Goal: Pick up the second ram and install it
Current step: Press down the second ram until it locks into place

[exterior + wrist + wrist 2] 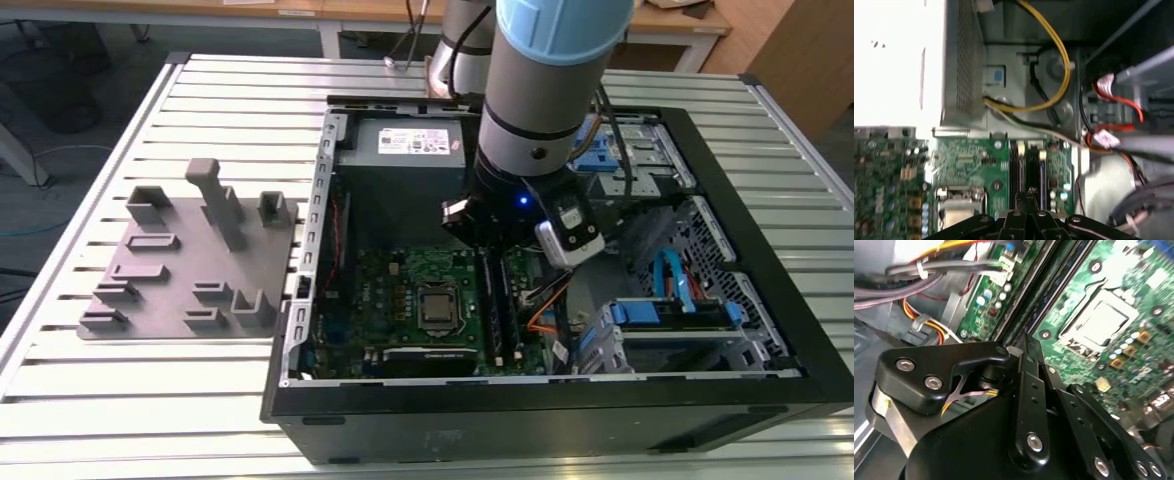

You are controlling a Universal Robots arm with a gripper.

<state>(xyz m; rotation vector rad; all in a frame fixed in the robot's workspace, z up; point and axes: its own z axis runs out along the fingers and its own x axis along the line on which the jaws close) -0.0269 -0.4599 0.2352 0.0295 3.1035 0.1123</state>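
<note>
**Gripper lowered over the memory slots inside the open computer case**

Gripper (514, 262) hangs inside the open computer case (747, 390), directly above the memory slots (497, 300) of the green motherboard (400, 290). In both wrist views its black linkage bars converge toward one narrow point right over the slots, so the fingers appear drawn together; whether they pinch anything I cannot tell for sure. A thin dark edge runs down from the fingertips into the slot area in the second wrist view (1026, 347), but whether or not it is a ram held in the gripper cannot be made out. In the first wrist view the parallel slots (1026, 172) lie just ahead of the gripper (1026, 197).

Beside the gripper, the processor socket (438, 305) with its metal frame sits next to the slots. Beyond the gripper lies the power supply (400, 150), bearing a white label (411, 140) whose print is too small to read. Yellow, red and black cables (1054, 75) loop near it.

Well apart from the gripper, outside the case on the slatted metal tabletop (134, 400), stands the grey holder block (194, 260) with slots and posts.
</note>
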